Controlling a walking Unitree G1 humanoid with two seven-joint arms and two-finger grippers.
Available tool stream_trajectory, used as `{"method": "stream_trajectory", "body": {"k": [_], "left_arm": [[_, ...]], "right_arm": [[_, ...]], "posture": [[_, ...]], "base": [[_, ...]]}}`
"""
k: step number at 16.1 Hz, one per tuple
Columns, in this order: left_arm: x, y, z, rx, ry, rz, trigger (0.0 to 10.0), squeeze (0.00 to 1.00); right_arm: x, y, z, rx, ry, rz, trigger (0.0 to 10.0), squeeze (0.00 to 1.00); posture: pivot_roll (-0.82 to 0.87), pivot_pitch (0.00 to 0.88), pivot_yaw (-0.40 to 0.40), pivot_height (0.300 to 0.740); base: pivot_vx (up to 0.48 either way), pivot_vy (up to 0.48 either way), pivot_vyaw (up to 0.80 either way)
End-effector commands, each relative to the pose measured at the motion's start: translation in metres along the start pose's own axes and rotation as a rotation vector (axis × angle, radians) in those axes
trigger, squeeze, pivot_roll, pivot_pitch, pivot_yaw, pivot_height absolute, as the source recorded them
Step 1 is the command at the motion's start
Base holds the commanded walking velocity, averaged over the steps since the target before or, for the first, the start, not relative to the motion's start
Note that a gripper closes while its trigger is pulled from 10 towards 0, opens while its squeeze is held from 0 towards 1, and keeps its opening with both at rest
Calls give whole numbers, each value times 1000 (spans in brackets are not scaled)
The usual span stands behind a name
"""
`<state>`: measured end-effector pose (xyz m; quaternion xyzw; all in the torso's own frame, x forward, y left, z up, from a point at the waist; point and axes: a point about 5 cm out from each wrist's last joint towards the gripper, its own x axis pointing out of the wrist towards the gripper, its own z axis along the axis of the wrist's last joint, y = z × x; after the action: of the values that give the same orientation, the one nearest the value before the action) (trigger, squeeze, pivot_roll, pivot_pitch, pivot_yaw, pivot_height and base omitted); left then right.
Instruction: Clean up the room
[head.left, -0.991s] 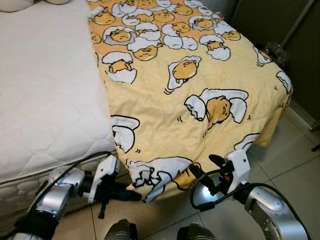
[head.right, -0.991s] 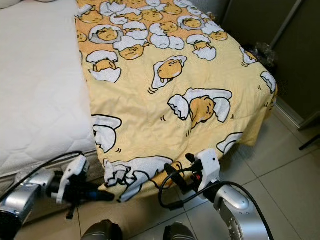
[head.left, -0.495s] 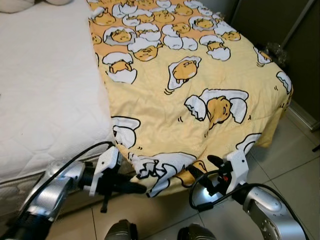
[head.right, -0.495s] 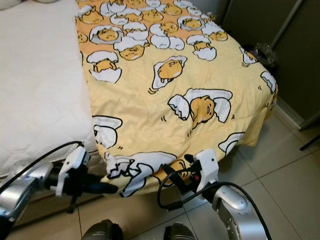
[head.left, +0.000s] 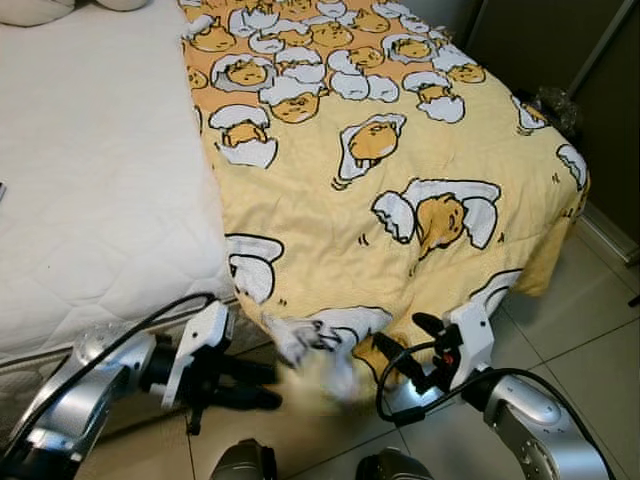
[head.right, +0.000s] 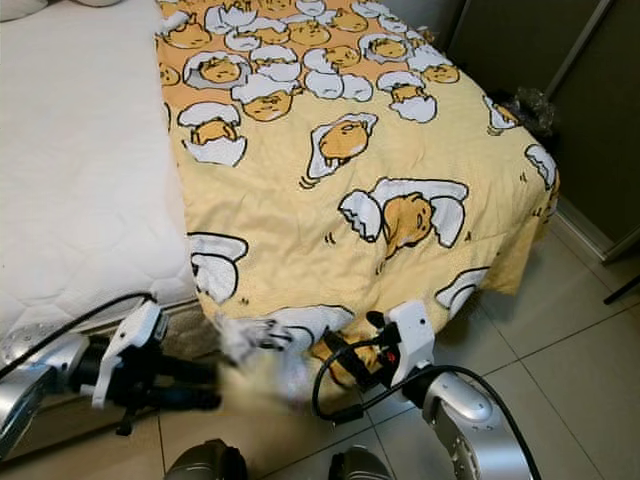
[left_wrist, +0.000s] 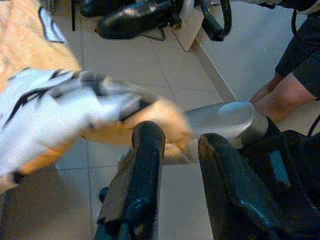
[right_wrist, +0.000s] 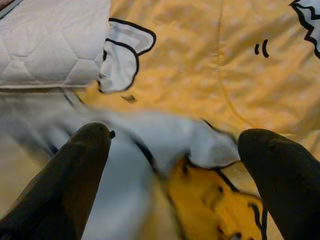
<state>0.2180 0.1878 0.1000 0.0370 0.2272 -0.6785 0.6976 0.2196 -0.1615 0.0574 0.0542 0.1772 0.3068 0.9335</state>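
Observation:
A yellow blanket (head.left: 400, 170) printed with cartoon eggs covers the right half of the bed and hangs over its foot. Its near corner (head.left: 310, 350) is blurred in motion, loose in the air just right of my left gripper (head.left: 268, 387). That gripper is open and low by the bed's edge, with nothing between its fingers (left_wrist: 147, 150). My right gripper (head.left: 400, 332) is open too, right against the hanging hem, which spreads before its fingers (right_wrist: 90, 145). The bare white mattress (head.left: 90, 180) takes up the left half.
Pale tiled floor (head.left: 590, 300) runs along the bed's foot and right side. A dark wardrobe (head.left: 540, 40) stands at the far right with a crumpled bag (head.left: 552, 100) at its base. A person's leg (left_wrist: 272, 97) shows in the left wrist view.
The blanket corner that my left gripper held up has slipped free and is dropping. The left gripper has opened and risen a little. The right gripper has barely moved.

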Motion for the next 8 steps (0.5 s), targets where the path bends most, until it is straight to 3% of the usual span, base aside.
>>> {"method": "stream_trajectory", "body": {"k": [1, 2, 4, 5, 6, 8], "left_arm": [[1, -2, 2, -8, -6, 9, 10000, 1000], [1, -2, 2, -13, -11, 24, 10000, 1000], [-4, 16, 5, -20, -57, 182, 10000, 1000], [-10, 44, 13, -16, -121, 403, 10000, 1000], [-12, 52, 15, -13, -134, 475, 10000, 1000], [-19, 76, 19, -30, -171, 720, 10000, 1000]], "right_arm": [[0, -1, -1, -2, 1, 0, 10000, 0], [0, -1, -1, -2, -1, -1, 10000, 0], [2, -6, 7, -9, -52, -57, 10000, 0], [4, -17, 18, -28, -115, -168, 10000, 0], [5, -21, 22, -32, -136, -199, 10000, 0], [5, -28, 31, -59, -191, -298, 10000, 0]], "posture": [[59, 98, -18, 700], [59, 98, -18, 700], [61, 96, -21, 700], [61, 94, -22, 700], [61, 94, -22, 700], [57, 86, -24, 700]], "base": [[0, 0, 0], [0, 0, 0], [0, 0, 0], [0, 0, 0], [0, 0, 0], [0, 0, 0]]}}
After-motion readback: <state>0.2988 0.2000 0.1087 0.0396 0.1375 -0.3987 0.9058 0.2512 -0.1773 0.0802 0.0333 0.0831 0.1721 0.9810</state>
